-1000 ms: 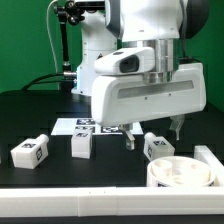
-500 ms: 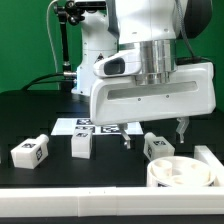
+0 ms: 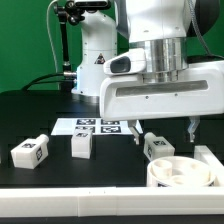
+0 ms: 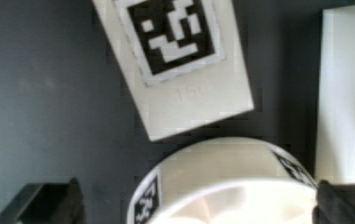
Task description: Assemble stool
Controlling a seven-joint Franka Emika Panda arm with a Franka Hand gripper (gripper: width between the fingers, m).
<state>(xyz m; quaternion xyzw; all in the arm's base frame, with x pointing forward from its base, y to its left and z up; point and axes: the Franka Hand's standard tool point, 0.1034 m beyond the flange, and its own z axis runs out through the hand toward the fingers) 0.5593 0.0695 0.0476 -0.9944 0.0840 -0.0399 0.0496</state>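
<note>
The stool's round white seat (image 3: 181, 172) lies at the front of the exterior view's right, hollow side up. Three white tagged legs lie on the black table: one (image 3: 30, 152) at the left, one (image 3: 82, 145) in the middle, one (image 3: 157, 147) just behind the seat. My gripper (image 3: 165, 133) hangs open above that third leg and the seat's back edge, holding nothing. In the wrist view the seat (image 4: 227, 185) shows between the dark fingers (image 4: 49, 203), apart from them, with the leg (image 4: 183, 65) beyond it.
The marker board (image 3: 95, 127) lies flat behind the legs. A white L-shaped rail (image 3: 100, 198) runs along the front edge and up the exterior view's right side (image 4: 352, 80). The robot's base stands at the back.
The arm has moved toward the exterior view's right, staying over the third leg. The jaws stayed open. No part has moved.
</note>
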